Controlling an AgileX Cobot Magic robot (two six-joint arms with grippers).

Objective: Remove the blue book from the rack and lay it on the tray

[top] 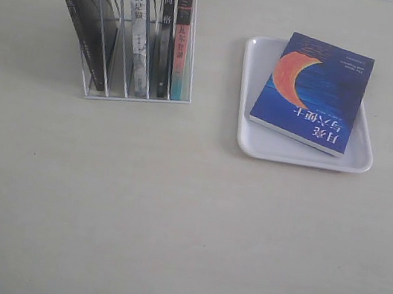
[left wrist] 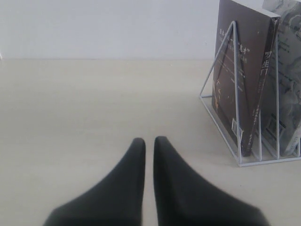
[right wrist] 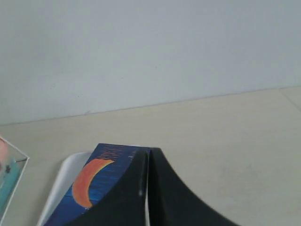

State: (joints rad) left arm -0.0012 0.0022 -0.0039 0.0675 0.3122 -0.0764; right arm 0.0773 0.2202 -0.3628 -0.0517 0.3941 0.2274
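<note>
blue book flat on tray; thin paperback, prob light + floppy. you'd pinch at the spine edge. l gripper, r gripper: fingers together, empty.

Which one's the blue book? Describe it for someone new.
Exterior view: right of the white wire rack sits a white tray. The blue book lies flat on it, cover up. Unlike the books standing in the rack, it shows an orange crescent moon.

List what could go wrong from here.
The blue book lies skewed on the tray, one edge seemingly over the rim; a bump might slide it off. The shut right hand points toward it, so moving forward could nudge it.
</note>
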